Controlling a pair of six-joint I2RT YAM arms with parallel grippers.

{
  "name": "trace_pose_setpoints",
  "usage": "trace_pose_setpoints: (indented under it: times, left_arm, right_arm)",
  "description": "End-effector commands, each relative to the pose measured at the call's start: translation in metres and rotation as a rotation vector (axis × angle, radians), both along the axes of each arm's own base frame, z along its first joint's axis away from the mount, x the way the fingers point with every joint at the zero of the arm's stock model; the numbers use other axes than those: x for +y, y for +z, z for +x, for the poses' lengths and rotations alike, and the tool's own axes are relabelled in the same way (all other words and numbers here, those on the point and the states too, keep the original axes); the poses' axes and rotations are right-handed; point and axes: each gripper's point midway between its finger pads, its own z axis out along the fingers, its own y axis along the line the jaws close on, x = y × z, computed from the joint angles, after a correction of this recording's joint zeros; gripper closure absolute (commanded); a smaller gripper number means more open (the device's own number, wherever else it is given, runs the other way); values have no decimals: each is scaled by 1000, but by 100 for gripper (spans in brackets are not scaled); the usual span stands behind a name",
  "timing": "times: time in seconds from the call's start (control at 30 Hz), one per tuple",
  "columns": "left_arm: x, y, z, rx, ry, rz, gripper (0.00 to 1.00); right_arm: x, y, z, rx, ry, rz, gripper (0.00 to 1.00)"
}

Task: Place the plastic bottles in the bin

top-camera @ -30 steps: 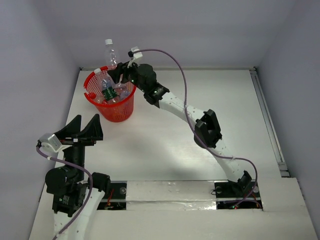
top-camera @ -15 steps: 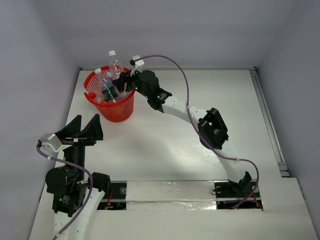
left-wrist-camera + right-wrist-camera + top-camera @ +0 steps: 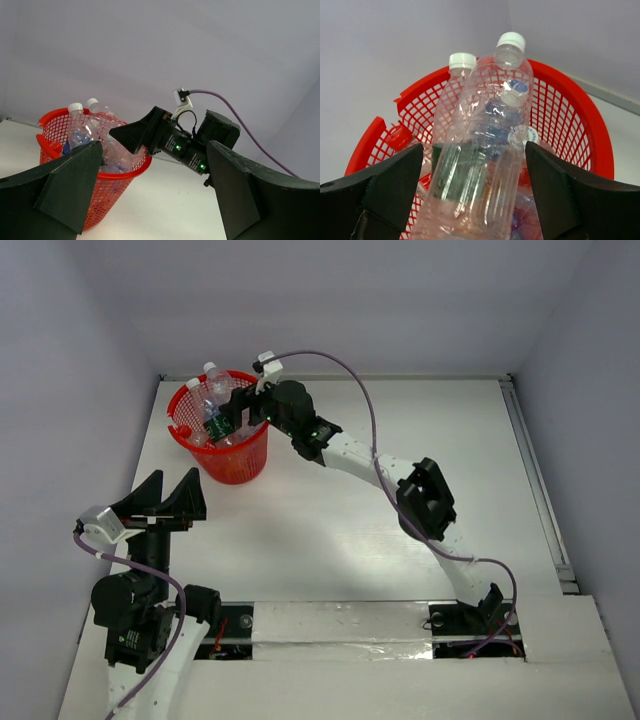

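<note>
— Where is the clear bottle point(image 3: 485, 140) seen?
— Between the spread fingers of the right gripper point(image 3: 474, 190), white-capped, tilted up over the red mesh bin point(image 3: 580, 115).
— And the other bottles point(image 3: 447, 112)?
— Piled inside the bin, just beyond the fingertips; one is red-capped.

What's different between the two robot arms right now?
The left gripper sits near its own base; the right gripper is stretched out over the bin. Nothing lies between the left gripper's fingers; a clear bottle leans between the right's. Both have black fingers spread wide.
</note>
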Motion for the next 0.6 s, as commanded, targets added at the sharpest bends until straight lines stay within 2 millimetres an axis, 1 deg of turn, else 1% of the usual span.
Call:
trace_pose_setpoints:
  times: [0.0, 0.03, 0.07, 0.1, 0.13, 0.17, 0.2, 0.27, 0.33, 0.5, 0.53, 0.57]
  left_arm:
    - [0, 0, 5, -7, 6, 4, 18]
    - [0, 0, 5, -5, 6, 4, 18]
    - [0, 0, 5, -5, 6, 4, 18]
    - [0, 0, 5, -5, 6, 4, 18]
    - [0, -1, 5, -4, 6, 5, 18]
    - [0, -1, 5, -4, 7, 3, 18]
    - [-1, -2, 6, -1, 6, 2, 18]
    - [1, -2, 8, 4, 14, 2, 18]
    - [0, -3, 9, 7, 10, 1, 18]
    - [-2, -6, 11, 17, 6, 0, 18]
    - [-2, -6, 11, 17, 6, 2, 18]
    - [-1, -6, 11, 15, 6, 1, 18]
  right_arm:
    - [-17, 80, -17, -104, -12, 100, 12]
    - [-20, 85, -20, -110, -14, 110, 13]
    - [-23, 83, -22, -105, -14, 108, 13]
    - [-33, 104, -25, -130, -36, 144, 13]
    - [-37, 109, -26, -134, -48, 154, 13]
    - [-41, 105, -28, -129, -53, 150, 14]
    - [-50, 126, -34, -156, -57, 189, 14]
    - [-57, 132, -37, -165, -70, 199, 15]
    - [-60, 134, -36, -161, -86, 188, 16]
    - [-52, 106, -29, -110, -89, 114, 18]
    - [-51, 95, -30, -96, -83, 99, 19]
    - [-55, 98, -33, -99, -82, 111, 23]
